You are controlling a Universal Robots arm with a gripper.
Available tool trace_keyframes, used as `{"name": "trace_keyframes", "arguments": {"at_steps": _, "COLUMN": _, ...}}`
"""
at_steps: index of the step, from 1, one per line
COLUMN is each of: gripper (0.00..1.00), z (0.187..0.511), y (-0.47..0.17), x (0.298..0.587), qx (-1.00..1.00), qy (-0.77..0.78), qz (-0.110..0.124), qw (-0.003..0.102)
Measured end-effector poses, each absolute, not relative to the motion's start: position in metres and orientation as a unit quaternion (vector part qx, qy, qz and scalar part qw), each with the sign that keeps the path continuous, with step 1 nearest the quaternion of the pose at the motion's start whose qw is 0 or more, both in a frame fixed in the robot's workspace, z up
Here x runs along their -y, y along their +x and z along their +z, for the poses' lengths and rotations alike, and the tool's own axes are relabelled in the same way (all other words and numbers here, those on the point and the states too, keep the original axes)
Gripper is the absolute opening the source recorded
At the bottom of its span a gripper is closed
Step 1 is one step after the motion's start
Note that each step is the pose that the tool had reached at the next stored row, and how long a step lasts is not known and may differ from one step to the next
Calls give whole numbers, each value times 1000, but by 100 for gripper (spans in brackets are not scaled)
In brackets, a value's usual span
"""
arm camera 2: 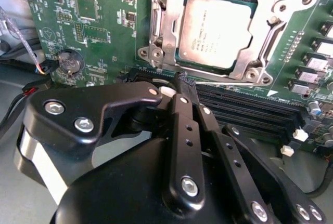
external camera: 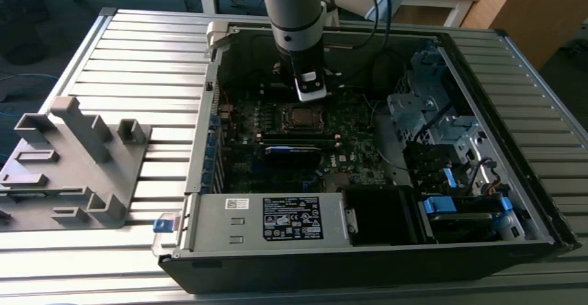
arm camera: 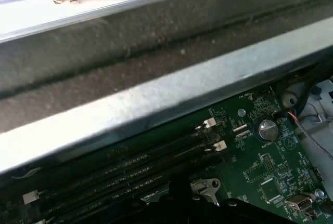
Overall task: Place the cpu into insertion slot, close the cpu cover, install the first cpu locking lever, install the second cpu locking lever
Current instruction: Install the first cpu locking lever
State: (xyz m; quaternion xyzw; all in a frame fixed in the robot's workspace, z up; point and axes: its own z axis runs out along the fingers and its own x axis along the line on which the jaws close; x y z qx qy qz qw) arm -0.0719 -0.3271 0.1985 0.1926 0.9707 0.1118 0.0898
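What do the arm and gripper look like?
Arm: silver-grey tube with a light-blue joint ring and a black lower section ending in a small white block. Black cables trail beside it. Gripper in the second wrist view: matte black linkage bars and housing, silver screw heads, a white band on the housing.

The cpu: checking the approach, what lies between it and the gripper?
In the second wrist view, the rim of the cpu cover and a long black slot lie between the gripper and the cpu.

Room above cpu cover [arm camera 2: 158, 21] open; memory slots [arm camera 2: 250, 104] beside pincer [arm camera 2: 183, 78]; case wall [arm camera: 156, 94] near.
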Motion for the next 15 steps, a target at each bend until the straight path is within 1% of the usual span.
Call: {"name": "trace_keyframes", "arguments": {"at_steps": 15, "gripper": 11, "z": 201, "y": -72, "x": 327, "qx": -971, "qy": 193, "qz": 112, "qw": 90}}
